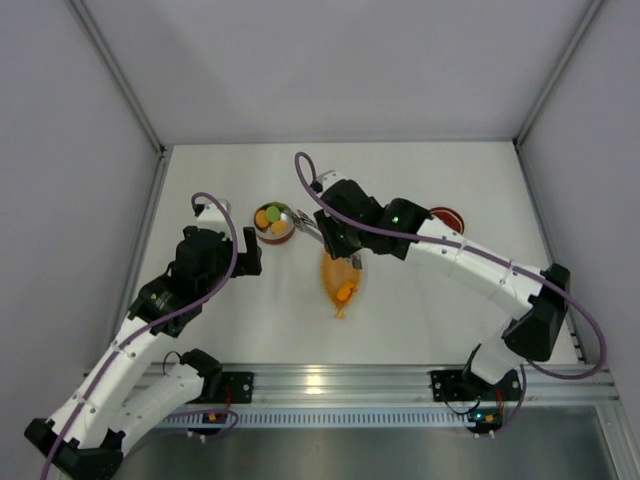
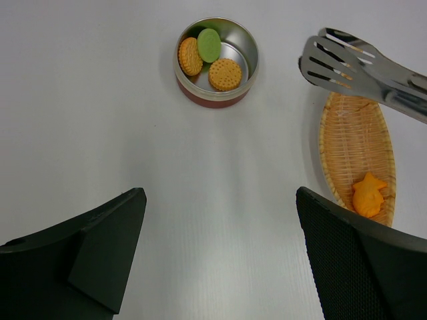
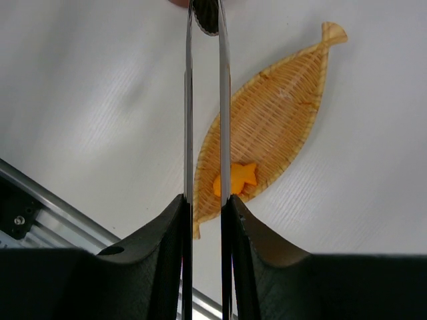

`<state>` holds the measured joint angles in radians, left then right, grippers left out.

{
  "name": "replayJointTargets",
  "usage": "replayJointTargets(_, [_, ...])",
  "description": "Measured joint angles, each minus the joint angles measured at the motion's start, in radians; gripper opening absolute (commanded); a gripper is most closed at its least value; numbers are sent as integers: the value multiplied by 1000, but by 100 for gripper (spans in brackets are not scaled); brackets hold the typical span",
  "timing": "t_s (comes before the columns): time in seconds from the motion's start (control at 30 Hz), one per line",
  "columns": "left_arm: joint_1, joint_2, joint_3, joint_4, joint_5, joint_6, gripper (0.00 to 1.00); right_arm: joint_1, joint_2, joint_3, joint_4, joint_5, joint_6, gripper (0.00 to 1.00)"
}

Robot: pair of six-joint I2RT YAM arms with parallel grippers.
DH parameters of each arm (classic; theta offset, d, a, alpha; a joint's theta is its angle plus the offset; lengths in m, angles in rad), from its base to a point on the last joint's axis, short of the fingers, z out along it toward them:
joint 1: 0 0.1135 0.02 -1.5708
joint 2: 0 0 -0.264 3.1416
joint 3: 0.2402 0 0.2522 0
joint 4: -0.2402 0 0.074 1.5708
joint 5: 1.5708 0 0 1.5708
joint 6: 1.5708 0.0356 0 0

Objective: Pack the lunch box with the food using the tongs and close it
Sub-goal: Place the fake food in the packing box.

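White, matte table (image 1: 420,300) between plain grey walls carries the lunch box (image 2: 215,61), a small round tin, shiny silver inside and red outside, standing open with the food (image 2: 225,74) in it: two tan dimpled biscuits and a smooth green disc. Just beside it lies a woven orange tray (image 2: 357,150) shaped like a fish, holding one orange fish-shaped piece (image 2: 369,195), while the red lid (image 1: 447,217) sits well apart, partly behind the right arm. The right gripper (image 3: 205,207) clamps the slim silver tongs (image 3: 189,100), whose flat blades run nearly parallel with a narrow gap and whose slotted tips grip nothing, and the left gripper (image 2: 220,197) hovers with its black fingers spread wide.
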<state>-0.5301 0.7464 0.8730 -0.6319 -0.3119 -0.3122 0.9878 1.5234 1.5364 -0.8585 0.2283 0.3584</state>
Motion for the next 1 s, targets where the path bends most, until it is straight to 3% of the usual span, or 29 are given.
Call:
replayJointTargets(0.27, [0, 0, 0, 0, -1, 0, 99, -3, 275, 277, -1, -13, -29, 26])
replayJointTargets(0.5, [0, 0, 0, 0, -1, 0, 99, -24, 438, 391, -5, -25, -44, 27])
replayJointTargets(1.0, [0, 0, 0, 0, -3, 0, 99, -46, 505, 424, 6, -17, -53, 44])
